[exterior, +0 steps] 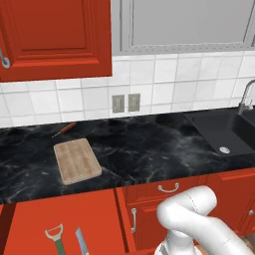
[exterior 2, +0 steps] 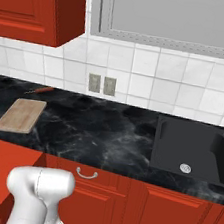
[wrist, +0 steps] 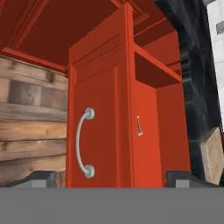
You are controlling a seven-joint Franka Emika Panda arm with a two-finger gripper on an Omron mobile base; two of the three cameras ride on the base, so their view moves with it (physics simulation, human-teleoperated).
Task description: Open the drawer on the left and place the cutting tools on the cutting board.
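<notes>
Red drawer (wrist: pixel 144 131) pulled out, seen rolled on its side, curved silver handle (wrist: pixel 83 142) on its front, a small thin tool (wrist: pixel 139 126) inside, wooden floor planks (wrist: pixel 30 122) beside it, dark stone surface (wrist: pixel 192 65), tan cutting board (wrist: pixel 213 153) corner, pincer (wrist: pixel 112 178) fingertips wide apart

We see a counter (exterior: pixel 149 149) of glossy black stone with pale marbling. The cutting board (exterior: pixel 76 160) is matt light wood with fine grain stripes. The drawer (exterior: pixel 64 224) looks like smooth, painted red wood, its handle (wrist: pixel 83 142) polished silver metal. The wall tiles (exterior: pixel 164 84) are glossy white. The sink (exterior 2: pixel 189 150) is matt black, and the floor (wrist: pixel 26 127) rough, weathered planks.
</notes>
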